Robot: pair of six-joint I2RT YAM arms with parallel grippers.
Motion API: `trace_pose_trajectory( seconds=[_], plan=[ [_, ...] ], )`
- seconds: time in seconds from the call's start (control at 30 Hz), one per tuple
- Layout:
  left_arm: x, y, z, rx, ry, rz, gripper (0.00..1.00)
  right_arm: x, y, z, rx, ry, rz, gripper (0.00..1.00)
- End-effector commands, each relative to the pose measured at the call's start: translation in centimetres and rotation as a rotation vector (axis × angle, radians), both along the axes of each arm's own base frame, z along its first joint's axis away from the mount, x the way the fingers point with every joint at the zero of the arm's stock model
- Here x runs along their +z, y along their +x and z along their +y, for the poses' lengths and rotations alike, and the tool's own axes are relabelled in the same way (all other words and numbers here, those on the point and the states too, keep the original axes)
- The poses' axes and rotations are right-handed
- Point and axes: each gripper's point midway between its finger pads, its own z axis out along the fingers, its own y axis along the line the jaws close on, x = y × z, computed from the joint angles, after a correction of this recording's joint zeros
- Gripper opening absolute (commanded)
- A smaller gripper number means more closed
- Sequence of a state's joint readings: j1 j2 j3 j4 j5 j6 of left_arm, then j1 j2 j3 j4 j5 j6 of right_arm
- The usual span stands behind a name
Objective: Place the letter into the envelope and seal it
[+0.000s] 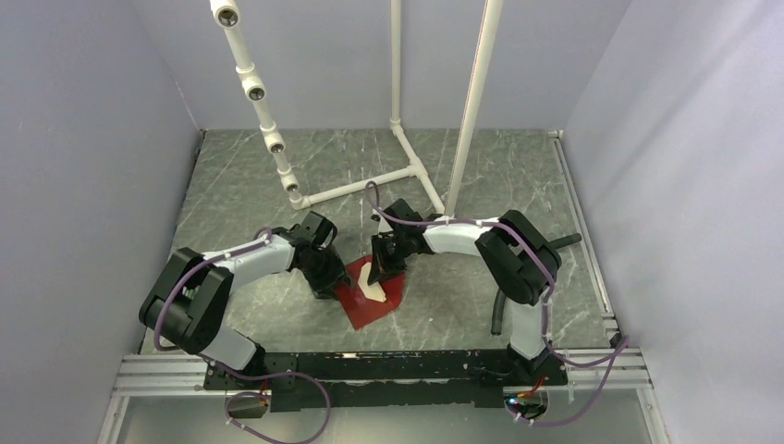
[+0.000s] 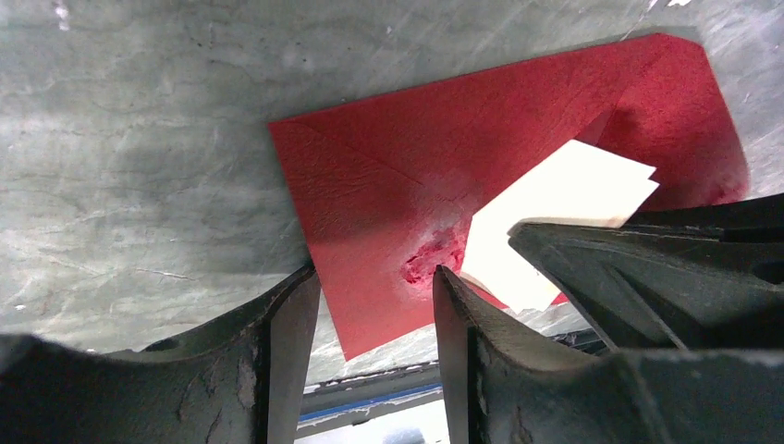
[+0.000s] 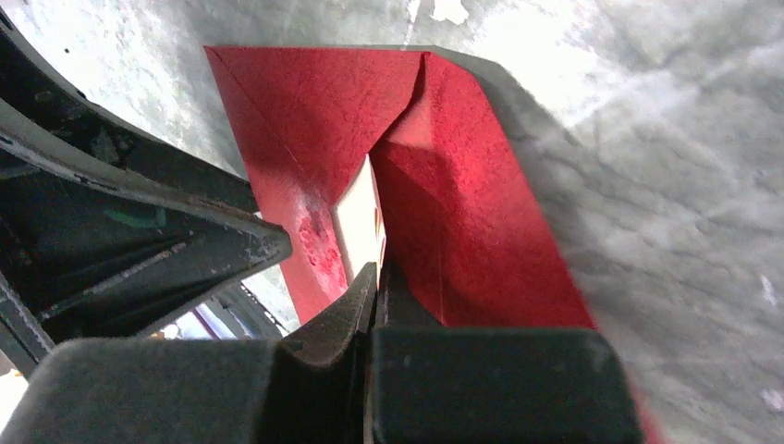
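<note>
Insertion step, half done.
Table (image 1: 277, 185) centre: envelope (image 1: 365, 313) flat, flap open; letter (image 1: 373, 285) part-way in, tilted up; R gripper (image 3: 374, 277) pinched shut on it; L gripper (image 2: 377, 277) half open over envelope, I see nothing held; next I'd push letter deeper w/o buckling.

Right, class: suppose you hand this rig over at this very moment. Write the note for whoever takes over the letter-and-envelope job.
Left gripper: open, empty, low over the envelope near its edge.
Right gripper: shut on the letter.
The envelope lies flat on the table, flap not closed. The letter is held tilted over it, partly inside the pocket.
Done: letter gripped and at the envelope.
Left: slide it fully in, fold the flap, seal.
</note>
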State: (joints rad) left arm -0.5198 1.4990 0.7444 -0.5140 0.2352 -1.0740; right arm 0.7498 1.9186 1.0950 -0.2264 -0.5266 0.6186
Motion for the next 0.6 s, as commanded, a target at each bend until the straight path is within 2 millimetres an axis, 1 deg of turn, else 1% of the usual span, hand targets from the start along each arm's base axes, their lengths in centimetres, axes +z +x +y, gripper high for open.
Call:
trace_pose_trajectory(
  seconds=[0.0, 0.17, 0.27, 0.3, 0.37, 0.43, 0.5, 0.57],
  plan=[
    [-0.3, 1.8, -0.6, -0.024, -0.005, -0.066, 0.54, 1.0, 0.1, 1.7, 0.054, 0.032, -0.026, 0.0],
    [0.3, 3.0, -1.2, -0.061, -0.026, -0.124, 0.54, 0.5, 0.3, 1.7, 0.065, 0.025, -0.038, 0.0],
    [0.4, 3.5, -1.3, -0.049, -0.032, -0.144, 0.53, -0.4, 0.2, 1.6, 0.063, -0.003, -0.02, 0.02],
    [0.6, 3.5, -1.4, -0.039, -0.039, -0.135, 0.53, 0.1, 0.5, 1.7, 0.064, -0.005, -0.023, 0.03],
    [1.0, 3.9, -1.3, -0.046, -0.037, -0.164, 0.53, 0.8, 0.8, 1.5, 0.048, -0.012, -0.06, 0.12],
    [0.5, 3.8, 0.0, -0.027, 0.027, -0.166, 0.53, 1.0, 1.5, 0.9, 0.025, -0.044, -0.097, 0.23],
    [-0.1, 3.4, 0.9, -0.014, 0.061, -0.136, 0.53, 1.0, 1.8, 0.3, 0.017, -0.088, -0.102, 0.3],
    [-0.1, 3.2, 0.5, -0.048, 0.03, -0.145, 0.53, 1.6, 1.8, 0.1, 0.013, -0.094, -0.111, 0.35]
  ],
)
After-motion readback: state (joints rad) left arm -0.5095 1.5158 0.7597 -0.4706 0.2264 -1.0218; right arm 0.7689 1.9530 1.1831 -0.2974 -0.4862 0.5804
